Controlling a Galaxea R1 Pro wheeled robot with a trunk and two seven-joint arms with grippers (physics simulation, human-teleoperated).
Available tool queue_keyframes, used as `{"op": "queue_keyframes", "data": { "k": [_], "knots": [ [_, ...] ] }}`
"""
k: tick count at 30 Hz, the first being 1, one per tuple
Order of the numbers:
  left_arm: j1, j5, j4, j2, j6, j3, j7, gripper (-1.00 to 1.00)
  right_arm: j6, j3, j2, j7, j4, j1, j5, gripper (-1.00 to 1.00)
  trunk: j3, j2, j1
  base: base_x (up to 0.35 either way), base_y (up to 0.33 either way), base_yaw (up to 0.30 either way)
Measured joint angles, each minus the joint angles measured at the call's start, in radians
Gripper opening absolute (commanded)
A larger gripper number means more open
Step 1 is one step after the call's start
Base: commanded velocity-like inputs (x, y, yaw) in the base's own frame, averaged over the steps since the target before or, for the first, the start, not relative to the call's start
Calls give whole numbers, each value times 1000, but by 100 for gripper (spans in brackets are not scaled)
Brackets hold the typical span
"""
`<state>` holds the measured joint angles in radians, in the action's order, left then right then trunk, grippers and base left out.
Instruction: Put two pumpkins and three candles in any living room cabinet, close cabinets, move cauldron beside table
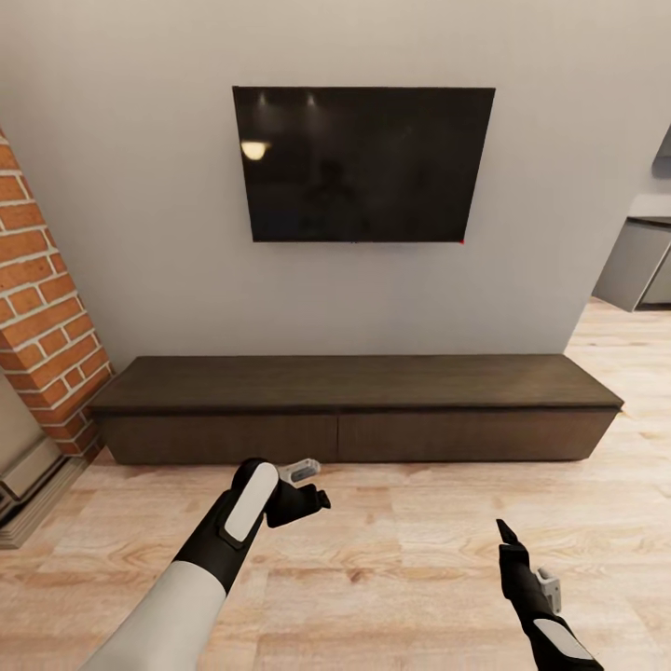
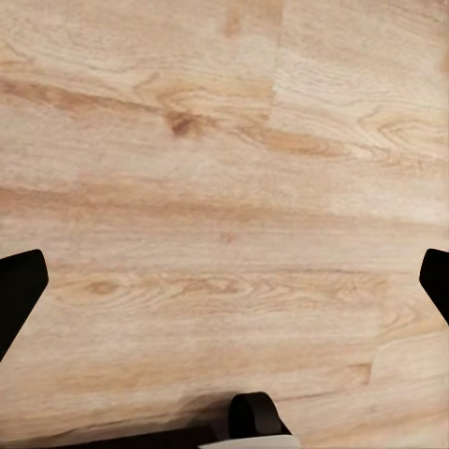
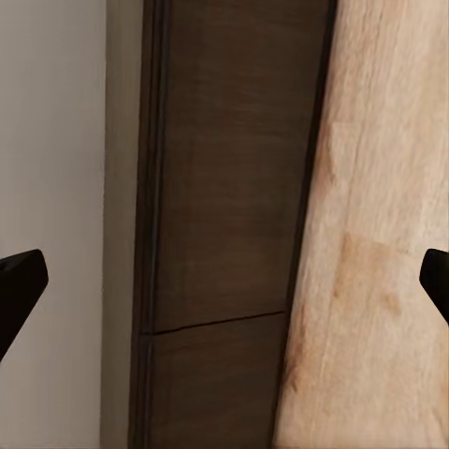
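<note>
cabinet (image 1: 359,410) first: the long low dark-brown console stands on the floor against the grey wall, directly under the wall-mounted tv (image 1: 362,164), its left end near the brick column (image 1: 42,308) and its right end toward the kitchen opening. both flat handleless fronts sit flush with a thin seam between them at the middle of the front edge, so it reads as shut, and its top is bare. whether anything lies inside cannot be told, so i cannot judge how much of the stowing is done; the closing part looks satisfied as things stand. the wood is matte with a fine straight grain and square edges, seen close in the right wrist view (image 3: 234,168) beside the plain wall. the floor (image 1: 410,559) is pale plank laminate with knots and wavy grain, slightly glossy. the left gripper (image 1: 303,485) hangs over the planks just in front of the cabinet's front edge, its black fingers (image 2: 19,290) spread wide with nothing between them. the right gripper (image 1: 508,540) is lower and farther back, fingertips (image 3: 19,281) likewise far apart and empty, aimed at the cabinet front.
</note>
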<state>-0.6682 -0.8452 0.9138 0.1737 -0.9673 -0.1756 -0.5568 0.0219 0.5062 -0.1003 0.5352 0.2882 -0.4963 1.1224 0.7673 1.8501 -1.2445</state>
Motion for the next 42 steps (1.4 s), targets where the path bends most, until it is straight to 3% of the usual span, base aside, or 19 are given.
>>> {"op": "queue_keyframes", "data": {
  "k": [10,15,17,20,28,33,37,42],
  "knots": [
    [0,-23,44,1,-1,10,-2,100,2,-1,13,7,0,0,-1,100,31,70,-38,0,0,0],
    [5,-25,61,1,-2,7,7,100,3,-1,25,14,0,0,-2,100,31,70,-38,2,0,0],
    [8,-25,63,1,-1,5,37,100,3,-1,28,14,0,0,-2,100,31,70,-38,128,0,0],
    [10,-23,68,1,1,-4,141,100,3,-2,31,17,0,0,-3,100,31,70,-38,286,0,0],
    [11,-24,69,-1,-30,-47,186,100,3,-25,30,21,1,0,-3,100,31,70,-38,166,0,0],
    [11,-24,68,-6,-66,-53,289,100,3,-30,24,22,2,1,-3,100,31,70,-38,198,0,0],
    [25,-24,54,-50,-73,-52,375,100,3,-30,21,22,2,1,-4,100,31,70,-38,178,0,0],
    [34,-37,51,-96,-74,-54,562,100,1,-30,27,22,2,1,-4,100,31,70,-38,179,0,0]
  ]
}}
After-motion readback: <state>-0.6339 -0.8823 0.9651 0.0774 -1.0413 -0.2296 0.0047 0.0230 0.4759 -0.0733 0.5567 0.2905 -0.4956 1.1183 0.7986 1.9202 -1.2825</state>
